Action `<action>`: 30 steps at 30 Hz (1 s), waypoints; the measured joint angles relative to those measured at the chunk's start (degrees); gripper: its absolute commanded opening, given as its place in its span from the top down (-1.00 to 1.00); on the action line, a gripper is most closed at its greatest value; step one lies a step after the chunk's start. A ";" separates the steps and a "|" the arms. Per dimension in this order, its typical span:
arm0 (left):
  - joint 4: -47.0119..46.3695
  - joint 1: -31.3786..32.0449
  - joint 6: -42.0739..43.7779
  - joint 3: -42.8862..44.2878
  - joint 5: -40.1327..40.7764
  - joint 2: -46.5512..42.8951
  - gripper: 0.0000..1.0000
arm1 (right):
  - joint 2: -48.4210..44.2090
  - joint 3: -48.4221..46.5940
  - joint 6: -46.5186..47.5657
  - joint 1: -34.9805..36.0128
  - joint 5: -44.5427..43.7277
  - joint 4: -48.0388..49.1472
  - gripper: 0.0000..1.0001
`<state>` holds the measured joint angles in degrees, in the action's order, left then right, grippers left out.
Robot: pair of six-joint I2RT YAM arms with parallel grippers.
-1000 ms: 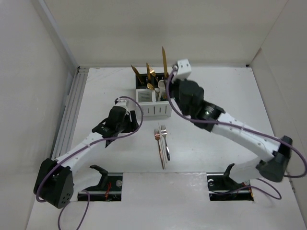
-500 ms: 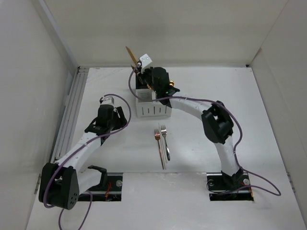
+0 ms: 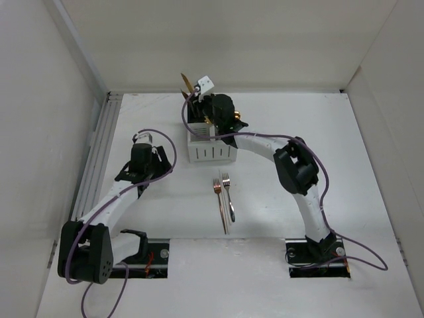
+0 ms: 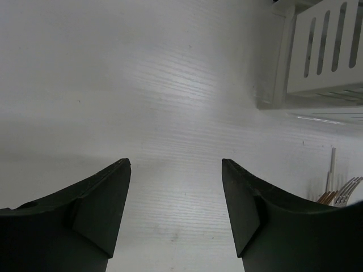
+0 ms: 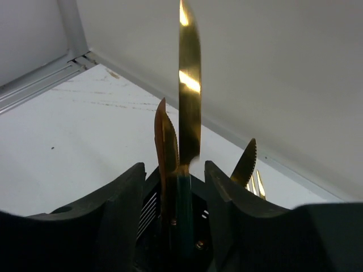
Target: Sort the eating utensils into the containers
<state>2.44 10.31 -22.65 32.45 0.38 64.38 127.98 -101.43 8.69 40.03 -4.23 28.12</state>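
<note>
We log: right pincer [image 5: 174,167] now swung over the black holder [image 5: 148,211], jaws parted. The gold knife [image 5: 189,85] stands freed between them, one more sorted. Left pincer [image 4: 176,170] spread, empty; loose cutlery [image 3: 225,202] lies to its right.

Two containers, one behind the other, at the far middle of the bench, with loose utensils in front of them.

The front container [image 3: 212,154] sits just behind the centre of the bench [image 3: 318,132]. The rear container [image 3: 191,114] stands directly behind it, toward the far edge. In the rear container a knife [image 5: 189,90] stands upright between the fingers of the right gripper [image 5: 173,170], with a second knife [image 5: 163,136] just beside it and a third knife [image 5: 245,164] further back. The loose utensils [image 3: 225,202] lie together in front of the front container, lengthwise toward the near edge. The left gripper [image 4: 176,164] hangs over bare bench to the left of the front container.
</note>
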 measured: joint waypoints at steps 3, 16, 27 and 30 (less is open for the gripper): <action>-0.13 -0.09 0.44 0.02 -1.27 0.11 -0.19 | -0.02 0.02 -0.20 -0.07 0.17 0.57 -0.26; -3.37 16.52 6.36 3.45 -3.41 0.79 -0.04 | -21.24 11.89 -0.70 1.31 -8.52 -0.33 -0.50; -6.12 35.98 4.57 4.31 -4.07 5.38 -0.18 | -54.88 38.34 -23.63 13.84 -29.90 -21.64 -0.54; -5.46 38.38 2.27 4.28 -4.70 6.84 -0.21 | -57.18 46.07 -34.97 15.93 -32.35 -33.22 -0.52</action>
<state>-3.03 48.69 -20.38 36.73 -4.32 71.22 70.81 -55.35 -26.28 55.96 -36.58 -5.10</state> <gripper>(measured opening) 0.598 0.764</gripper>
